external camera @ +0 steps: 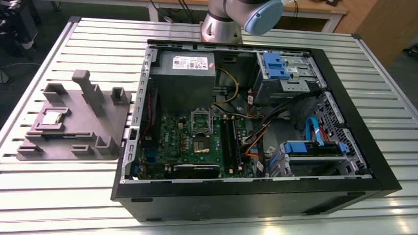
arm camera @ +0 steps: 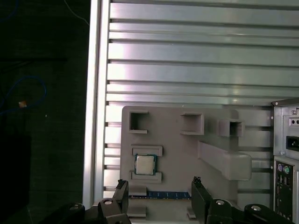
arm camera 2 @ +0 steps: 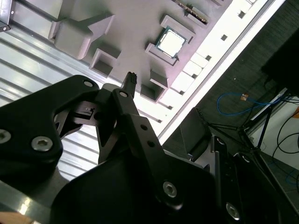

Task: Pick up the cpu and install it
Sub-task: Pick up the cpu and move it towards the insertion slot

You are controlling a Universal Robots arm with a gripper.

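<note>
Notably, first wrist view shows the claw [arm camera: 159, 183] spread empty near the cpu [arm camera: 145, 164]; exterior view, the motherboard [external camera: 196, 142].

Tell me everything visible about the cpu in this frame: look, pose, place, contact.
The cpu is a small flat square chip with a silvery-grey metal top and a dark blue-green edge. It lies flat, top up, in a seat on the grey fixture tray, bracketed by low grey blocks on two opposite sides. Nothing grips it: the open pincer is clear of it.
</note>
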